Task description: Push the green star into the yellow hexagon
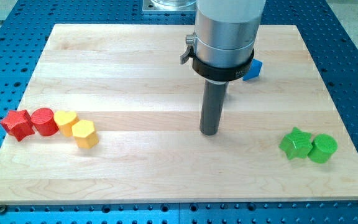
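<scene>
My tip (209,132) is resting mid-board, a bare rod with nothing to grasp, touching no block. The green star (296,143) is sitting well off toward the view's right of it, touching a green cylinder (322,149). The yellow hexagon (84,133) is lying far toward the view's left, beside a yellow block (66,122), red cylinder (43,121) and red star (17,124). A blue block (253,68) is peeking out behind the arm.
</scene>
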Robot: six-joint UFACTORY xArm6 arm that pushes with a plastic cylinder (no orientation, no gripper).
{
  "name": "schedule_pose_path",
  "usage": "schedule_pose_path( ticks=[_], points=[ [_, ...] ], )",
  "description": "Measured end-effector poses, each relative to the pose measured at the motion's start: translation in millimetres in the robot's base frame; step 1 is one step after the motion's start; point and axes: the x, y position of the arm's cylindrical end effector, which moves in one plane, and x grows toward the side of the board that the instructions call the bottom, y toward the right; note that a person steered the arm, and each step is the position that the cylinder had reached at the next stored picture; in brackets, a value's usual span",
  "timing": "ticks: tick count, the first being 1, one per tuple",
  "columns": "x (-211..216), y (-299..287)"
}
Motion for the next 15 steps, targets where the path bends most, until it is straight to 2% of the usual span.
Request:
schedule_pose_path(
  ticks=[1, 2, 3, 4, 6, 7, 8, 10, 11, 12, 13, 14, 15],
  points=[
    [-8.2, 28.0],
    [-23.9, 143.3],
    [-0.7, 254.6],
    [39.2, 281.8],
    [52.6, 128.1],
    [60.3, 146.0],
    [42.3, 106.1],
    [36.8, -17.2],
    [32.4, 3.9],
    [-15.2, 22.3],
    [-4.4, -53.6],
    [37.6, -109.5],
    [47.9, -113.9]
  ],
)
